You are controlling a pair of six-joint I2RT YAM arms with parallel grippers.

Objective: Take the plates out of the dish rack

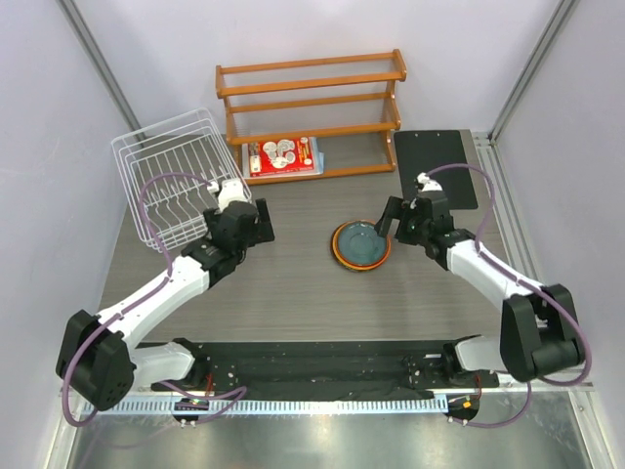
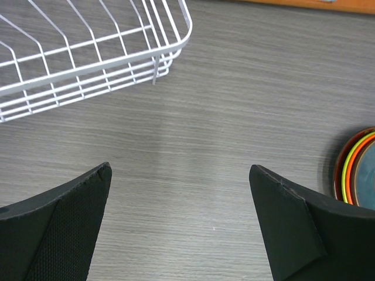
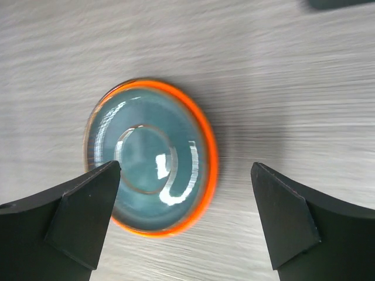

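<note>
Right gripper [image 3: 185, 166] wide open, empty — poised by stacked plates [image 3: 146, 158].

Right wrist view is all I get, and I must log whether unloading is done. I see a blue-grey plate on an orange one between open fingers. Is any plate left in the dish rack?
Observer: No. In the top view no plate shows in the dish rack.
Operator: How many are stacked?
Observer: Four. The left wrist view catches the edge of the stack: dark red, lime green and orange rims under the blue-grey plate.
Operator: And the left gripper?
Observer: The left gripper is open and empty, between rack and stack.
</note>
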